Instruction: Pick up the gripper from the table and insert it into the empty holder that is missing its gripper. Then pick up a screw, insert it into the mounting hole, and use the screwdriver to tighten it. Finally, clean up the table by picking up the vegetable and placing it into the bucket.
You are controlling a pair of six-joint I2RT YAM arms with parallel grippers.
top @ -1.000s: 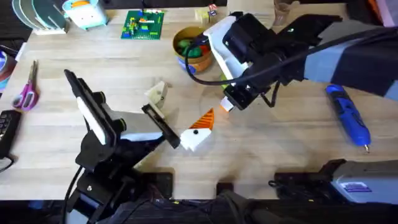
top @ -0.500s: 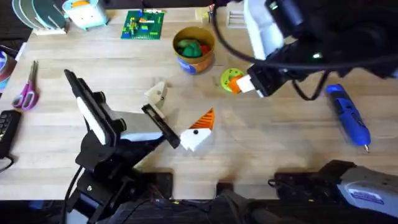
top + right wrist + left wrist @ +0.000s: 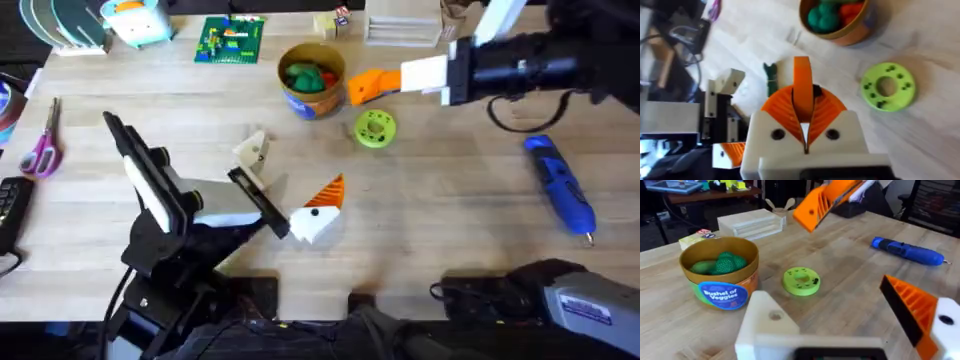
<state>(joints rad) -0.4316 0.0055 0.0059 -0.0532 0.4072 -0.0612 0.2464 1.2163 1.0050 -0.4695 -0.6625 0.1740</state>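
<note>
The right gripper (image 3: 362, 86) hangs above the pale wooden desk (image 3: 450, 230), just beside the round tan paper bucket with a blue band (image 3: 311, 103). Its white jaws with orange ribbed pads are pressed together on what looks like the small orange ribbed triangular gripper piece (image 3: 802, 82), seen edge-on between the pads in the right wrist view. The bucket stands near the far edge of the desk and has green and reddish toy vegetables inside. A flat lime-green disc with holes (image 3: 375, 128) lies on the desk near the bucket, below the raised jaws. The bright blue pen-shaped screwdriver (image 3: 560, 186) lies well apart on the right side of the desk. The pale cream wedge-shaped holder (image 3: 252, 150) sits left of centre, and in the right wrist view the small dark green elongated toy vegetable (image 3: 771, 78) lies on the desk just beside it. An orange ribbed fin on a white block (image 3: 320, 212) is one of the left gripper's fingers. The left gripper (image 3: 262, 208) is low over the desk; I cannot tell how its jaws stand.
</note>
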